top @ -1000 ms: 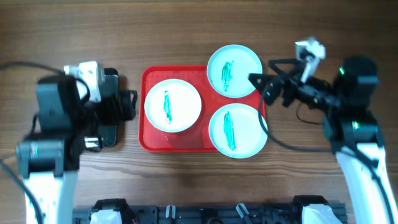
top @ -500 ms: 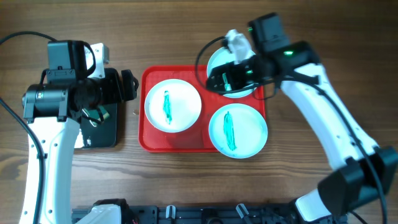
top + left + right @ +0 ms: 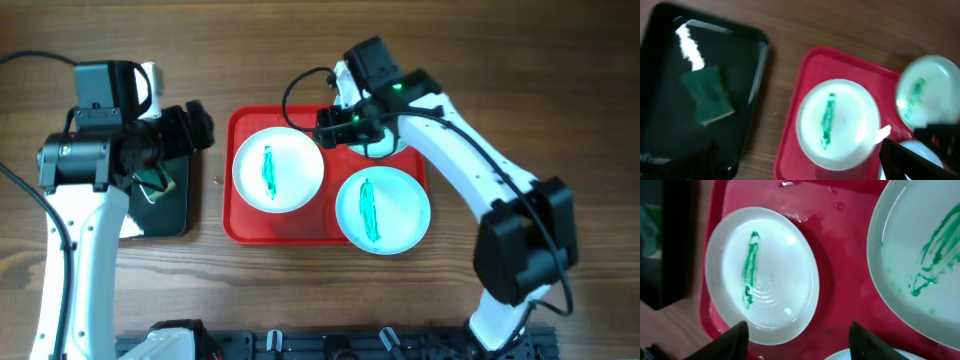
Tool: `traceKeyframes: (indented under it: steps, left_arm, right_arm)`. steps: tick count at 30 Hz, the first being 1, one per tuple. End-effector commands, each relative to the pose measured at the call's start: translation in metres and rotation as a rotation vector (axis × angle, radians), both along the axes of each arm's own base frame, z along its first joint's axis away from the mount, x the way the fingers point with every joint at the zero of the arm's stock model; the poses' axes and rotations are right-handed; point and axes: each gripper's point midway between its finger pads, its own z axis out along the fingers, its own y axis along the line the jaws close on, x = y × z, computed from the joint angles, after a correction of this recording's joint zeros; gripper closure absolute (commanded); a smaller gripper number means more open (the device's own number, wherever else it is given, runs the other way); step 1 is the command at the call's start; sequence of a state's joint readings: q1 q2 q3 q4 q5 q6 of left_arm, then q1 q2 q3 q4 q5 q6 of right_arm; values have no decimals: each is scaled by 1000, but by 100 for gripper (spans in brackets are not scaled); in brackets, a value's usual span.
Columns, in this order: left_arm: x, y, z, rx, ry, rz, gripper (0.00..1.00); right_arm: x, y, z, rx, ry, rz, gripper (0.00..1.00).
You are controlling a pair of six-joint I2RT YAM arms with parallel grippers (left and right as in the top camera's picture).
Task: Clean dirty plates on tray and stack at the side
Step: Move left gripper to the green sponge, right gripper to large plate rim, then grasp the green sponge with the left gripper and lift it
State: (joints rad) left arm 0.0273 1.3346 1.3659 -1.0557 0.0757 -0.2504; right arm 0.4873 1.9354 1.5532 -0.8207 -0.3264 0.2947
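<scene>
Right claw [image 3: 328,128] spread wide and empty above the red tray [image 3: 290,228], upper centre of frame. White plate [image 3: 277,168], on the tray's left half, lies just lower left of it. Right arm nearer.

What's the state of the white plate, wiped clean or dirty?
Dirty: the white plate carries a teal-green streak down its middle, plain in the overhead and both wrist views. It lies flat on the red tray.
</scene>
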Motion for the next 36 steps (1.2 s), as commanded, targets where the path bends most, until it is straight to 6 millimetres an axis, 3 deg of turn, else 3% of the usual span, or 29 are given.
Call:
traceKeyframes:
  steps: [1,7,16,20,24,28,31,36]
  left_arm:
    - [2,37,-8,72,39,286,1]
    - [3,37,-11,76,50,287,5]
    - [1,37,-16,29,68,375,4]
    - [0,37,-26,32,112,380,7]
    - [2,45,-43,21,169,440,12]
    - [-1,67,-68,8,257,556,21]
    - [0,77,-85,14,313,582,22]
    - [4,94,-121,117,397,613,33]
  right_arm:
    - [3,10,-28,-81,9,-32,46]
    - [3,10,-64,-225,-11,-42,59]
    - [3,2,-108,-302,21,-44,63]
    - [1,3,-112,-297,34,-43,71]
    - [-2,11,-112,-250,65,-65,82]
    - [-3,10,-117,-252,87,-100,95]
    - [-4,9,-118,-254,89,-99,96]
    - [-4,9,-118,-255,85,-91,96]
